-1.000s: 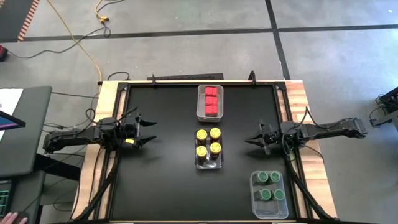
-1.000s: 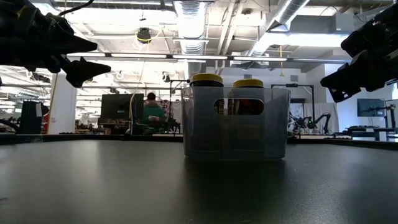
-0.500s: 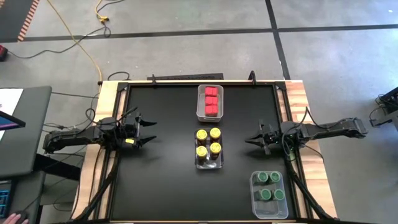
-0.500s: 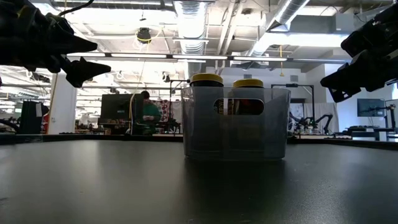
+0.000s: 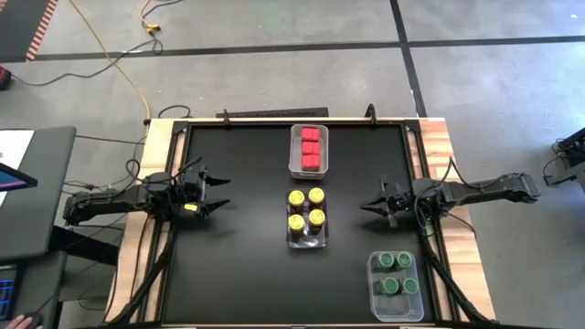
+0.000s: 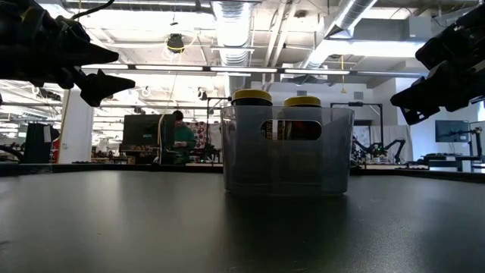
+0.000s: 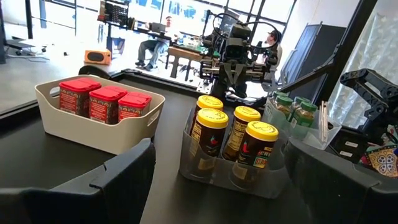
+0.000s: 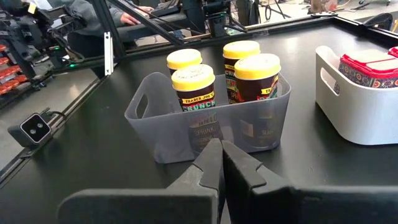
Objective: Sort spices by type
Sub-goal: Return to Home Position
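Observation:
Several red square-topped spices (image 5: 311, 147) stand in a white bin (image 5: 294, 169) at the table's far middle. Several yellow-lidded jars (image 5: 306, 208) stand in a clear bin (image 5: 307, 242) at the centre. Several green-lidded jars (image 5: 395, 273) fill a clear bin (image 5: 375, 306) at the near right. My left gripper (image 5: 222, 193) hangs open at the table's left side, above the surface, pointing toward the centre. My right gripper (image 5: 363, 206) hangs shut at the right side, pointing at the yellow jars' bin (image 8: 211, 127).
The black tabletop (image 5: 238, 265) lies bare between the bins and each gripper. Wooden rails (image 5: 439, 146) border the table's left and right edges. A person (image 6: 178, 140) sits in the room far behind the table.

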